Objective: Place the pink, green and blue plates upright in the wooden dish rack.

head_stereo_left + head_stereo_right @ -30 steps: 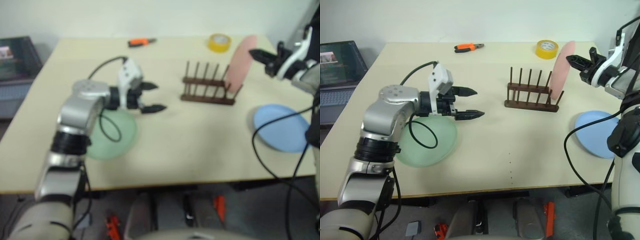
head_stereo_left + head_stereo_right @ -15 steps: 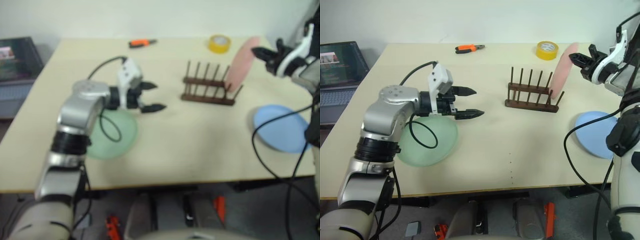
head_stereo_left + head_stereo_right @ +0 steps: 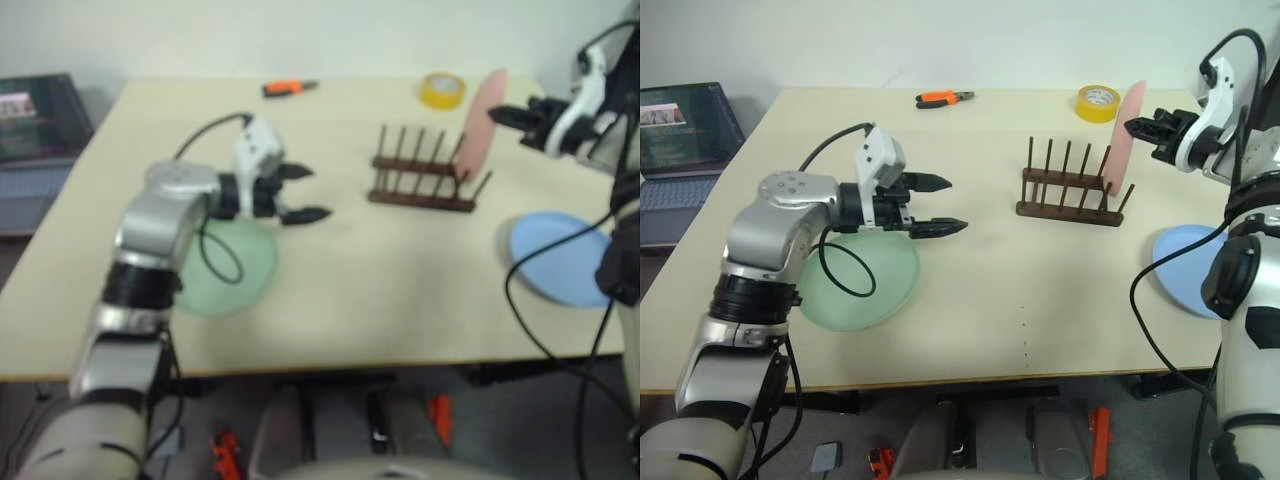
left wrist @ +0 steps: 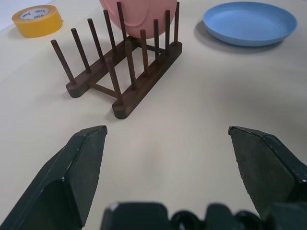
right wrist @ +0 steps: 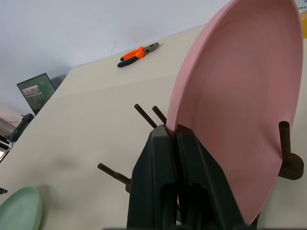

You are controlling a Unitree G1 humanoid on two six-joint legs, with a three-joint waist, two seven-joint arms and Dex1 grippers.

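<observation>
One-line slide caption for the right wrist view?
Right gripper shut on the pink plate's rim, holding it upright among the wooden dish rack pegs.

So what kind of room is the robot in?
Probably a lab or workshop, not a kitchen. The wooden dish rack sits on a plain work table beside a roll of yellow tape and orange-handled pliers, with a laptop nearby.

Non-task items I can see from here:
- Table (image 3: 1040, 300): pale beige top, carrying everything below except the laptop.
- Pliers (image 3: 945, 97): orange-and-black handles, lying flat near the far edge.
- Tape roll (image 3: 1097, 102): yellow, lying flat near the far edge, well apart from the pliers.
- Laptop (image 3: 685, 125): open, screen lit, beside the table's left end.
</observation>
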